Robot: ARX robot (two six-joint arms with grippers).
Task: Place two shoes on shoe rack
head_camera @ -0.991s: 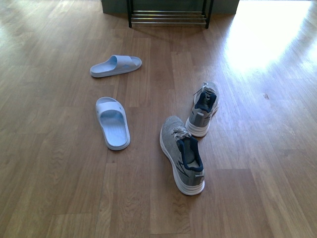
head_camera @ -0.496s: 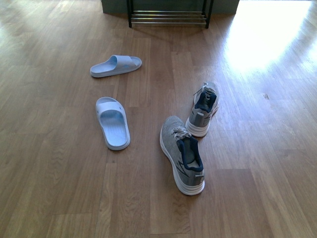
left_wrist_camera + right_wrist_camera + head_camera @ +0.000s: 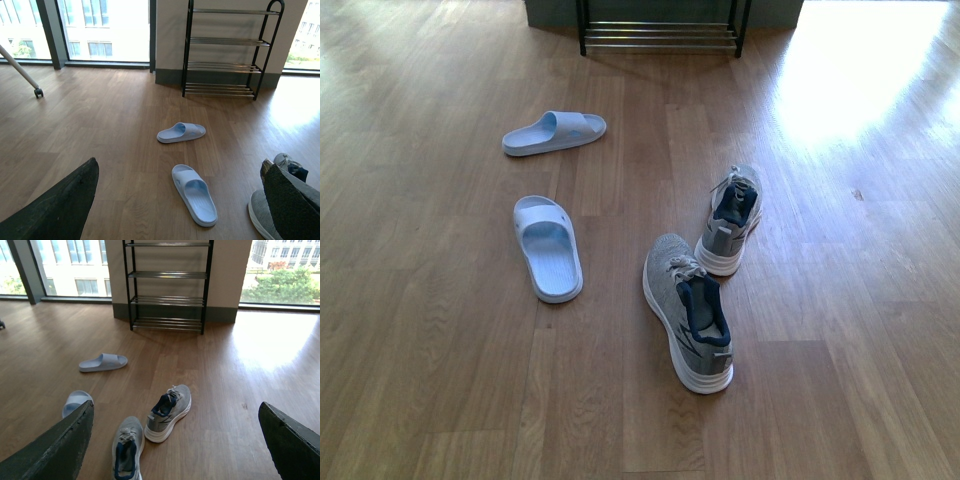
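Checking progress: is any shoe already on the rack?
No, the shoe rack is bare; the sneakers and slides lie on the floor.

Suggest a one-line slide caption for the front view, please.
Near grey sneaker, far grey sneaker, near slide and far slide lie loose on the wood floor before the shoe rack.

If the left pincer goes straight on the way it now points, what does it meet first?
Most likely the near slide, which lies on the floor just ahead of the open left pincer. Depth is unclear; the far slide and rack lie well beyond.
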